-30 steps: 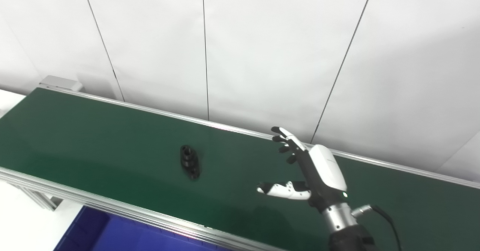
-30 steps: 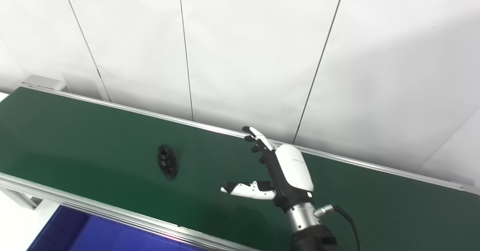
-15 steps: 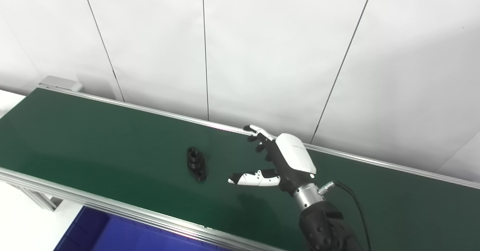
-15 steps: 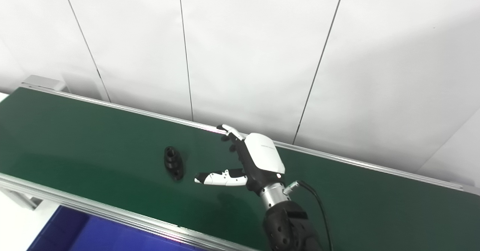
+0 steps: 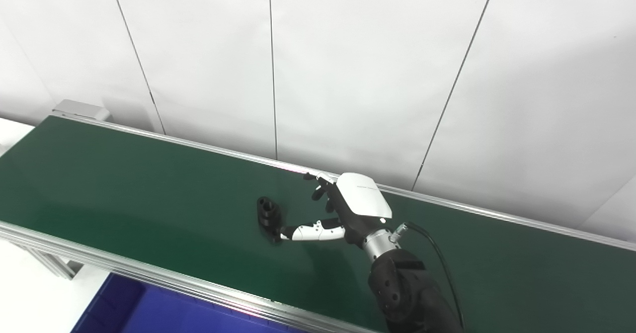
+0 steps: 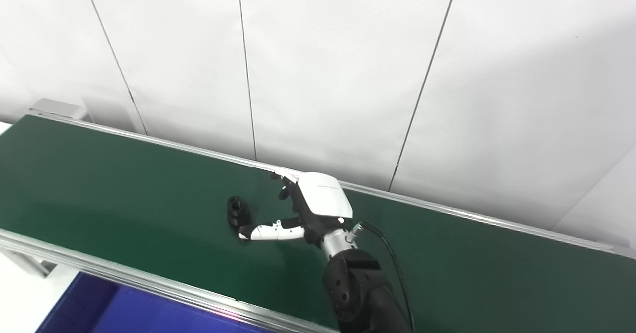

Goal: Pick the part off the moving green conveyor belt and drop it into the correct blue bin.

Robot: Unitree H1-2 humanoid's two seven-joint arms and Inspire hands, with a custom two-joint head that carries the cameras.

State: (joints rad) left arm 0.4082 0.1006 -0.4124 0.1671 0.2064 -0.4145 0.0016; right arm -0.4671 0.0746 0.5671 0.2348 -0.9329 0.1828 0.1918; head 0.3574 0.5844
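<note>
A small black part [image 5: 269, 215] with a raised round collar lies on the green conveyor belt [image 5: 124, 184], near the belt's middle. It also shows in the right eye view [image 6: 238, 214]. My right hand [image 5: 343, 208] is open just to the right of the part, low over the belt, with the fingers spread toward the far rail. Its thumb tip [image 5: 288, 234] reaches the near right edge of the part; I cannot tell whether it touches. The left hand is not in view.
A blue bin [image 5: 149, 313] sits below the belt's near rail [image 5: 149, 276] at the bottom left. A silver rail [image 5: 208, 147] runs along the far side against white wall panels. A black cable [image 5: 437, 253] trails from my right wrist.
My right hand has moved left along the belt and come down beside the part. The part has drifted a little to the right with the belt.
</note>
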